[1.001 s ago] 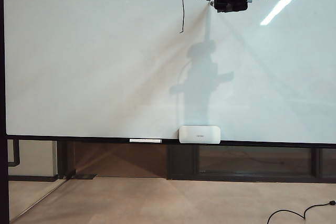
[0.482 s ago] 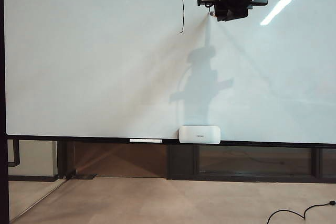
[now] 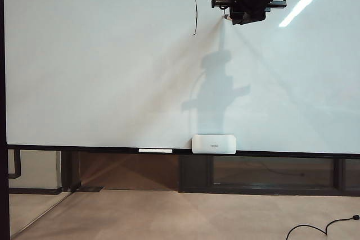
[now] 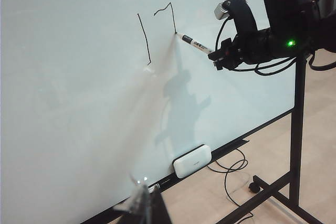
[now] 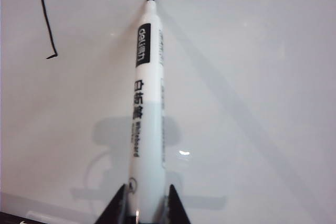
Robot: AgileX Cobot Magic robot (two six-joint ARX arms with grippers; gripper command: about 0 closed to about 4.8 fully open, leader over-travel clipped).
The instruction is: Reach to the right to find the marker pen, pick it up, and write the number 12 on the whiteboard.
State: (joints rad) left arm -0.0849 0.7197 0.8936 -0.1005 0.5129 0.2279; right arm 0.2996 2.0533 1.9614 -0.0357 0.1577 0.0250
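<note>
- The outside camera looks straight at the whiteboard (image 3: 112, 71) from well back. It sees almost the whole board and the floor (image 3: 169, 214) below.
- The left wrist camera looks at the whiteboard (image 4: 68, 103) from the left side, at a slant, far off. It sees the right gripper (image 4: 218, 59) holding the marker pen (image 4: 194, 44).
- The right wrist camera sits very near the marker pen (image 5: 148, 114), looking along it to the board.
- All three views share the black lines (image 3: 196, 14) high on the board.
</note>
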